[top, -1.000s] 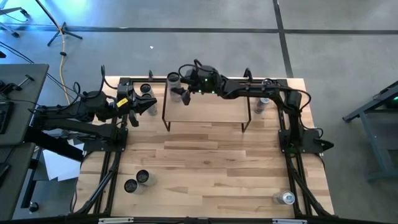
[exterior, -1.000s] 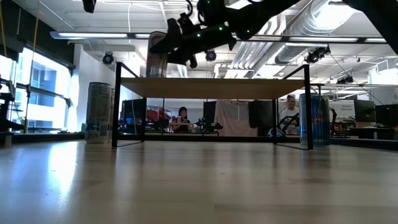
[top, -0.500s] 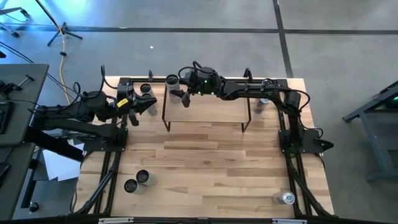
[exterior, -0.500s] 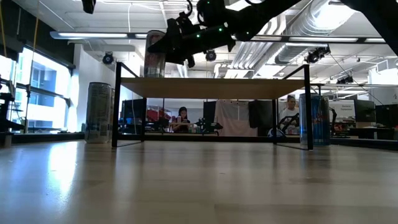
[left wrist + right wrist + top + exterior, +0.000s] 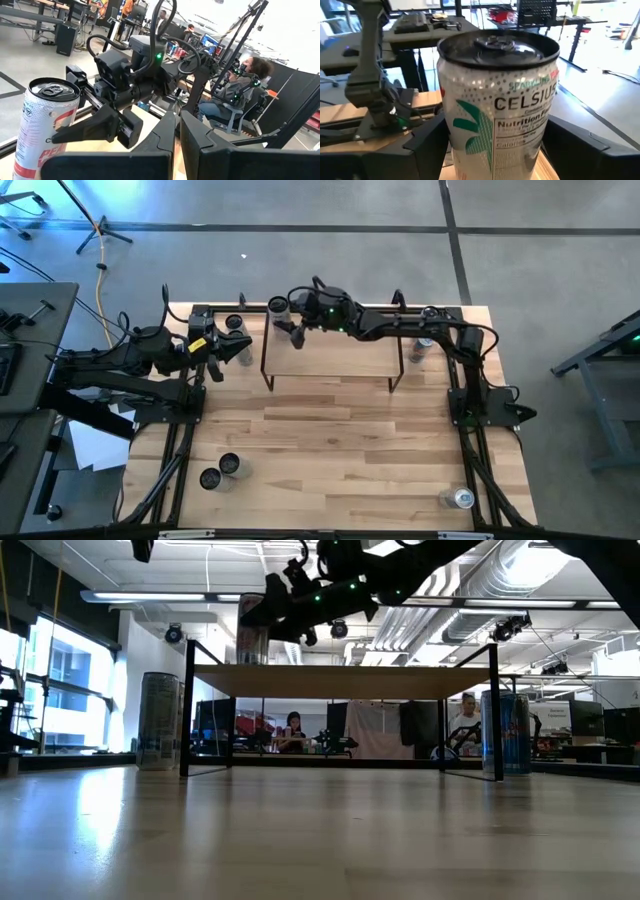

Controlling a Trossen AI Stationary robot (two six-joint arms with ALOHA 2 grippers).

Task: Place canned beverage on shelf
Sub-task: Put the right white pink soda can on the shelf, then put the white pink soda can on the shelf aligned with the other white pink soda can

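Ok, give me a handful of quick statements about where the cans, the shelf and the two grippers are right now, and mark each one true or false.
1. A Celsius can stands upright on the shelf, at its end nearer the left arm. True.
2. The right gripper is clamped tight on that can. False: its fingers stand apart on either side of the can.
3. The left gripper is shut and holds nothing. True.
4. The shelf top already carries three cans. False: only the Celsius can is on it.
5. Two cans stand close together on the table's near left part. True.
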